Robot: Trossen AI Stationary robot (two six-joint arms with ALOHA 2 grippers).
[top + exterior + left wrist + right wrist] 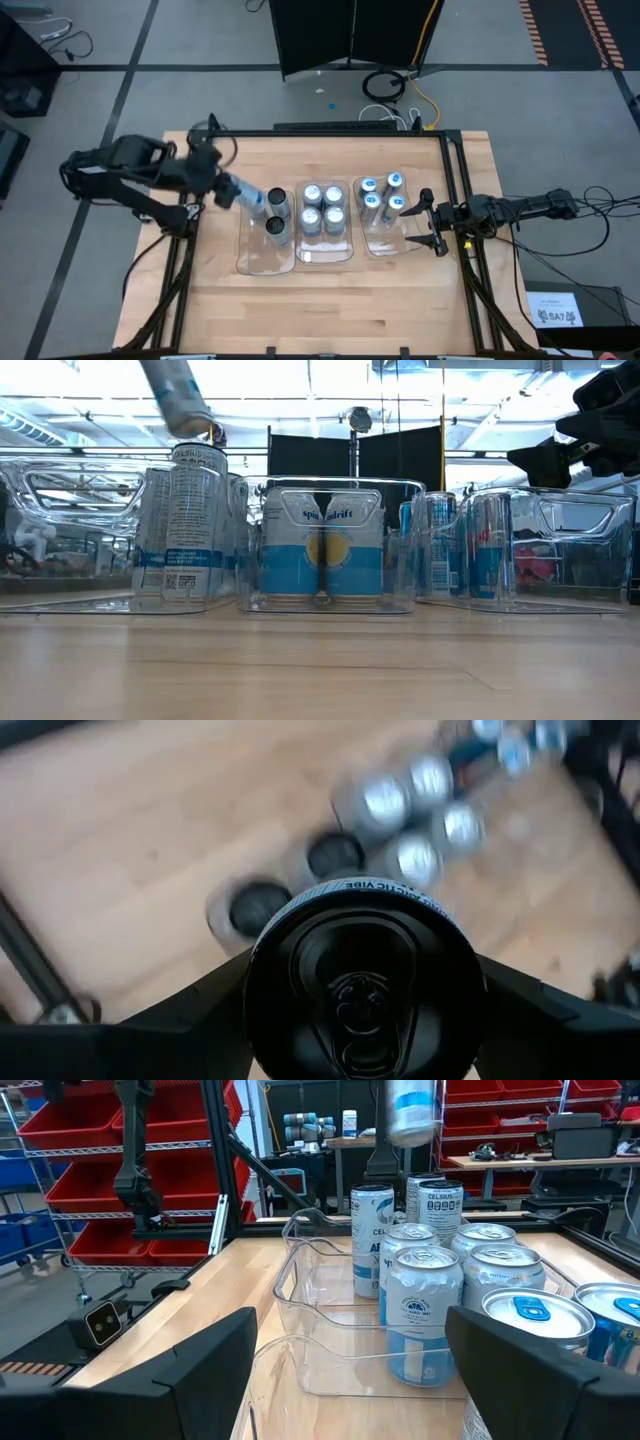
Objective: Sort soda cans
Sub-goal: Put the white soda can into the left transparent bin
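nearly sorted: left gripper (238, 192) pinched a slim dark-topped silver can (250, 199) over the clear left tray (262, 262); right gripper (428, 222) waited, fingers spread.

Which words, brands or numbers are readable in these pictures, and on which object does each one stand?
"CELSIUS": on a dark-topped can standing in the far tray.
"VIBE": on the rim of the can between the left gripper's fingers; the word before it is blurred.
"Spindrift", partly legible: on the blue-and-white cans in the middle tray.
The floor sheet: too small.
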